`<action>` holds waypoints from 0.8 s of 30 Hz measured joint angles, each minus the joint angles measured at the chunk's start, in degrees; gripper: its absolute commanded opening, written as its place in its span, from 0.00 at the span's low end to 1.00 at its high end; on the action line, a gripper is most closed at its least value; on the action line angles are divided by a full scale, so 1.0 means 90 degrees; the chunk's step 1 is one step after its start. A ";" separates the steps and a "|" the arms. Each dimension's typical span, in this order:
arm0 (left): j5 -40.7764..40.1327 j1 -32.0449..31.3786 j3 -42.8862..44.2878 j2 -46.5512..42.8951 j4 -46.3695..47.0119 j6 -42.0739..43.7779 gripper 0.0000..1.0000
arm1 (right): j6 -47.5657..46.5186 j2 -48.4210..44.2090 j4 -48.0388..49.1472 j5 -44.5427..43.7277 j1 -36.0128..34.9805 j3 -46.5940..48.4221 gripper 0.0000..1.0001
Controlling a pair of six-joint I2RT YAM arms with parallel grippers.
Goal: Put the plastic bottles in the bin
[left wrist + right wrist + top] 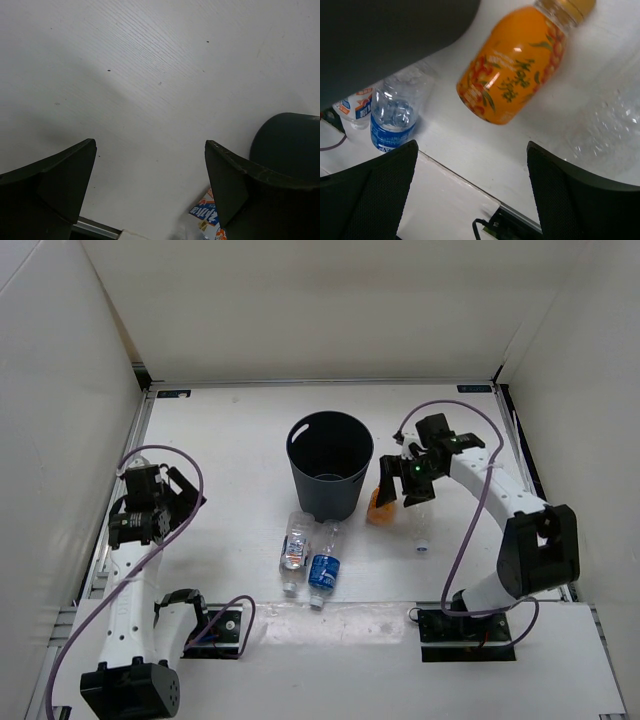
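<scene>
The dark bin stands upright at the table's centre. The orange bottle lies by its right side, and in the right wrist view it sits beyond the fingertips. My right gripper is open and empty just above and right of it. The clear unlabelled bottle lies below that gripper. The white-blue label bottle and the blue label bottle lie side by side in front of the bin. My left gripper is open and empty at the far left.
White walls enclose the table on three sides. A raised white strip runs along the near edge by the arm bases. The left wrist view shows the bin's wall and a bottle label at the lower right.
</scene>
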State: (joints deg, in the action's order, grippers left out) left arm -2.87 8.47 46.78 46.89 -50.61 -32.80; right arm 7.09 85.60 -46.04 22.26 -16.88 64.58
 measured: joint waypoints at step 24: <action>-0.0090 0.0000 0.0019 0.0607 0.0097 0.0396 1.00 | 0.0340 0.2288 0.0170 -0.0500 -0.0192 0.1506 0.90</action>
State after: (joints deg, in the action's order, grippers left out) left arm -3.68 8.47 46.96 52.36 -49.74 -29.23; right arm 10.15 106.19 -44.51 17.76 -18.61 78.13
